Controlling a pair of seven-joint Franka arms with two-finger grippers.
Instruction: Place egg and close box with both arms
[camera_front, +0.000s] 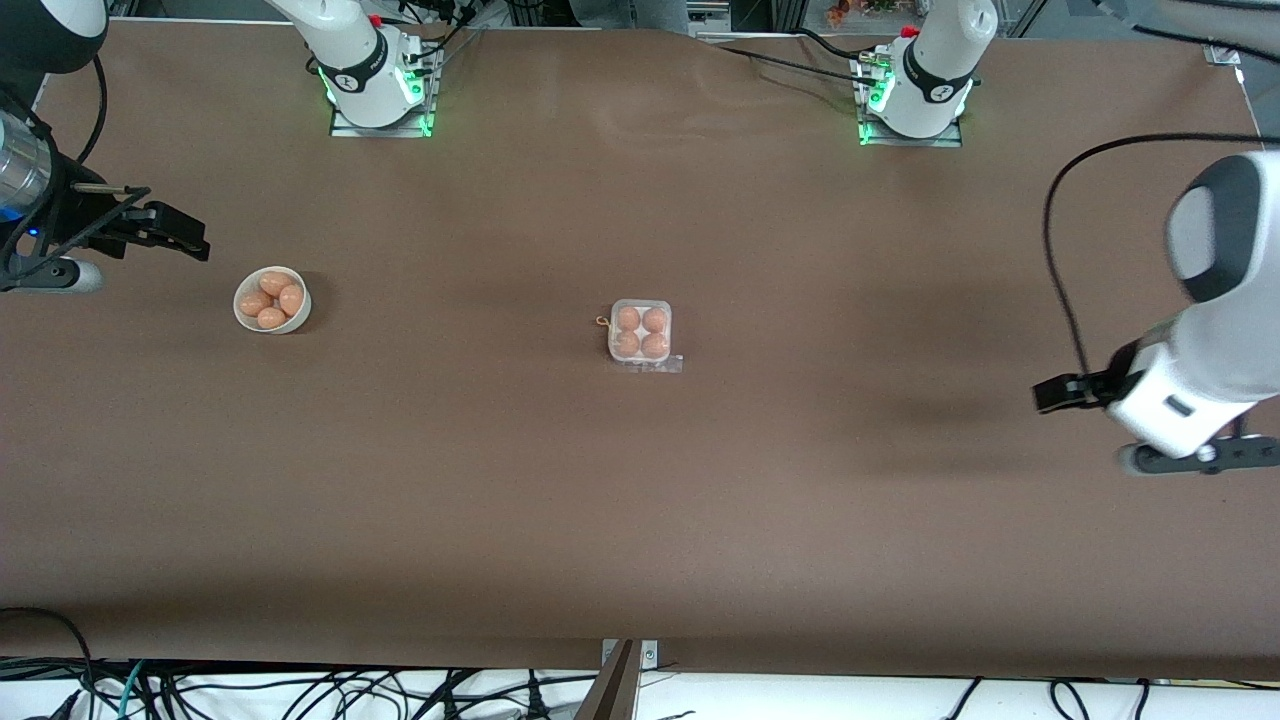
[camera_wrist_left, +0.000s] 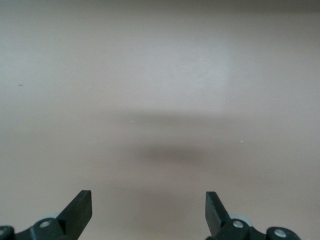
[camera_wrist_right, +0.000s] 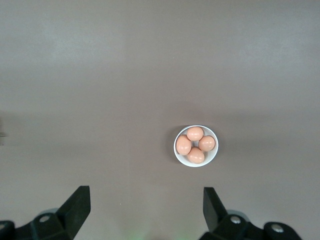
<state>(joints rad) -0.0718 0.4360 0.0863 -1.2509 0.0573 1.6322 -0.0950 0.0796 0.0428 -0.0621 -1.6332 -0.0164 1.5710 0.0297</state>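
brown table (camera_front: 640, 520), matte surface, one continuous covering. resting directly on it: a small square box (camera_front: 640, 331) at mid-table, four brown eggs in its cells, clear lid over them; a round white bowl (camera_front: 272, 300) with four brown eggs, well apart from the box, toward the right arm's end. two green-lit arm bases (camera_front: 380, 95) stand along the farthest edge.

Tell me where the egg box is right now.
In the front view, the egg box sits on the table near its middle, all four cells filled, well toward the left arm's end from the bowl of eggs.
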